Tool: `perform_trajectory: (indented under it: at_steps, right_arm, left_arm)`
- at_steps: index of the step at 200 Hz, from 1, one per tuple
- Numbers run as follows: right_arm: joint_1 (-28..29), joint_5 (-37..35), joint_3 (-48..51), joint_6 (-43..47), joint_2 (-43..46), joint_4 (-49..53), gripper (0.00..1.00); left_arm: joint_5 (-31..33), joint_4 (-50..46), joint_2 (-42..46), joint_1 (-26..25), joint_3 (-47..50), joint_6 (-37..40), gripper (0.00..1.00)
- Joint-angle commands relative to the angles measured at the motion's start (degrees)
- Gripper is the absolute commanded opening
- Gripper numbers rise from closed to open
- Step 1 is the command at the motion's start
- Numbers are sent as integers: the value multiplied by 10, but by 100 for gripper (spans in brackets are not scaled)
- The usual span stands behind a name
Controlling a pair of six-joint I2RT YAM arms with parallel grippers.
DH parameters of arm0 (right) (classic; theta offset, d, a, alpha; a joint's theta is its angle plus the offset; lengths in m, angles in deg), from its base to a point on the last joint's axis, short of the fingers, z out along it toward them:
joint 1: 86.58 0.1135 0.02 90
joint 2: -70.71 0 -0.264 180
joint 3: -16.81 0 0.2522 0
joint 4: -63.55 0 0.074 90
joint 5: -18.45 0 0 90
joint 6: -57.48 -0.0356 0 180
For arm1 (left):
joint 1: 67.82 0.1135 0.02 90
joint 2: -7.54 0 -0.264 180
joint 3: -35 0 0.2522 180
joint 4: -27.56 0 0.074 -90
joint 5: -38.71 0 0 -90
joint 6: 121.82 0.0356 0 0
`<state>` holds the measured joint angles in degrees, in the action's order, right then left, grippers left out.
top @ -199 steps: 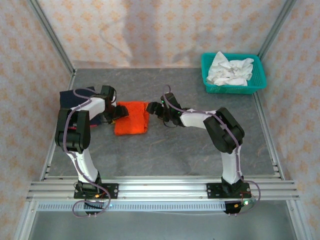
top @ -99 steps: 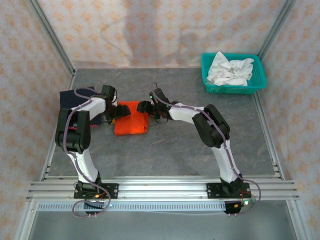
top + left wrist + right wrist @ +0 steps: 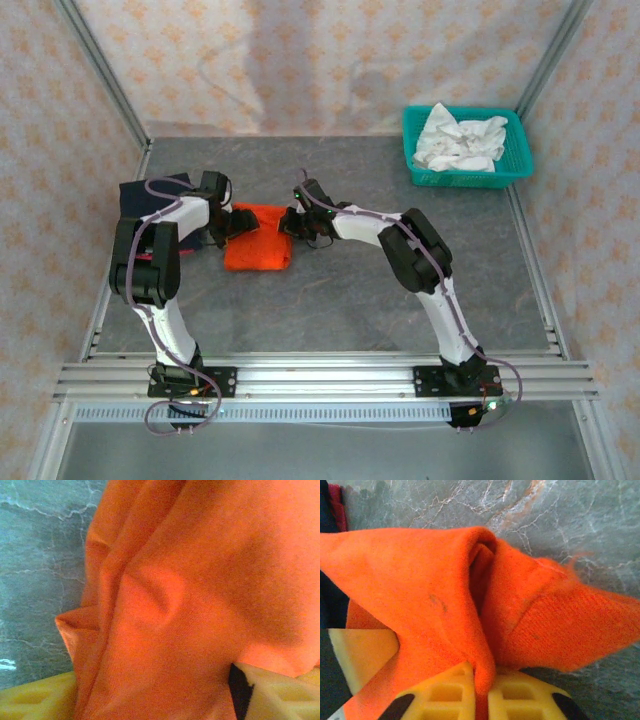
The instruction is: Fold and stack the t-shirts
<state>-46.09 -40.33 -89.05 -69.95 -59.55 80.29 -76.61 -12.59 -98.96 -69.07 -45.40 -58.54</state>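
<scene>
Left of the orange t-shirt (image 3: 258, 250): navy t-shirt (image 3: 145, 197), lying near the left edge of the table (image 3: 350, 290).
Left hand (image 3: 236, 224): at the orange t-shirt's upper left edge; fingers (image 3: 35, 700) stand apart, with orange cloth lying between them.
Orange t-shirt: folded bundle on the table, between the two hands.
Right hand (image 3: 289, 222): at the orange t-shirt's upper right corner; fingers (image 3: 445, 692) together, clamped on a pinch of its cloth.
Far right of the orange t-shirt: teal basket (image 3: 470, 181) holding crumpled white cloth (image 3: 460, 140), well apart.
</scene>
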Motion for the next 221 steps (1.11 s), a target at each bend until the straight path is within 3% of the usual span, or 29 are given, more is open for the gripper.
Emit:
perform_trajectory:
  at_steps: [1,67,91,107,127,151,170,221]
  right_arm:
    - [6,13,12,-12,-9,-21,5]
    - [1,9,34,-25,3,-44,4]
    - [-2,9,43,-22,15,-48,6]
    - [-5,4,51,-16,29,-51,16]
    - [-8,-8,71,-4,57,-62,51]
    - [-12,-25,91,12,86,-65,78]
    - [-18,-37,107,21,104,-67,84]
    - [-28,-34,137,48,139,-82,85]
  left_arm:
    - [-136,83,-15,-30,12,-26,65]
    - [-134,87,-19,-30,21,-25,23]
    - [-112,70,-16,-30,16,-10,0]
    - [-92,50,-14,-30,7,2,0]
    - [-58,21,-4,-30,-2,18,0]
    - [7,-44,10,-30,-23,46,0]
    - [54,-90,28,-31,-37,64,0]
    - [171,-154,61,-30,-80,106,0]
